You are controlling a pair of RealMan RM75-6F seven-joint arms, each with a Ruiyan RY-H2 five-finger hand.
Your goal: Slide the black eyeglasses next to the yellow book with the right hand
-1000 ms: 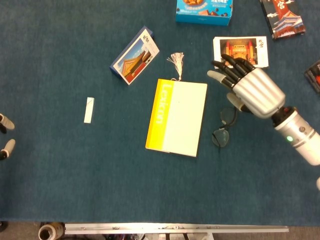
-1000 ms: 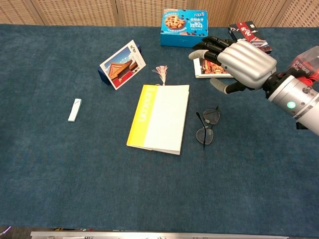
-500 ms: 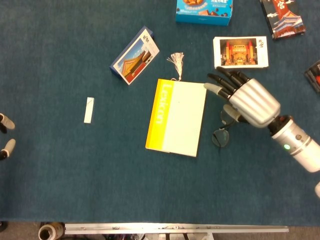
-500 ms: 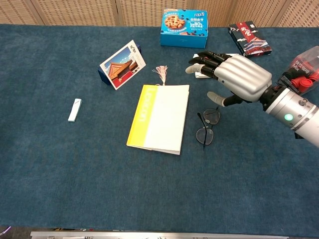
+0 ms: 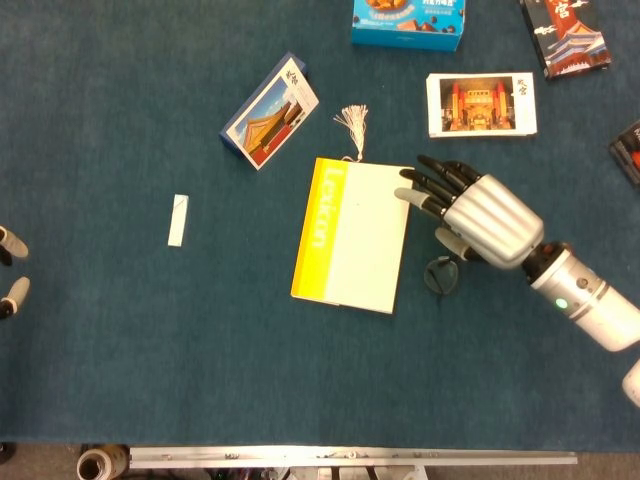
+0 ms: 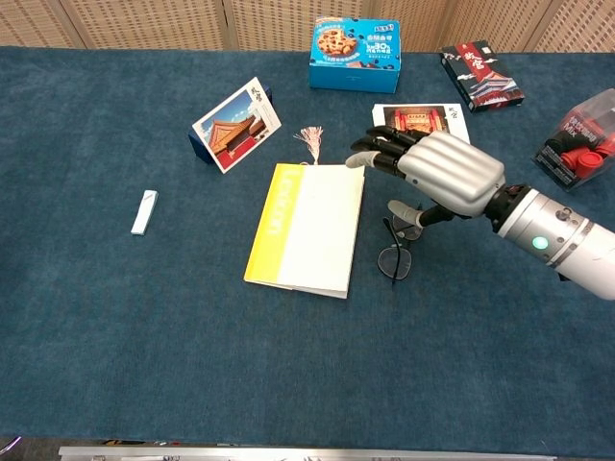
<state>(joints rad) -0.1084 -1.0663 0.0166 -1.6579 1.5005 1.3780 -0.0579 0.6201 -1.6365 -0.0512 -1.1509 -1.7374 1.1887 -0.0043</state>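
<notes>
On the blue bench (image 5: 120, 340), the left robot hand (image 5: 10, 270) barely shows at the edge, its state unclear, the yellow book (image 5: 352, 235) lies mid-bench, and the black eyeglasses (image 5: 440, 274) sit just beside its right edge under the released, spread right robot hand (image 5: 480, 217).

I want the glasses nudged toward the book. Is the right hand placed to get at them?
Probably yes: the right hand is directly over the black eyeglasses, nothing lies between, and the yellow book sits just beside.
</notes>
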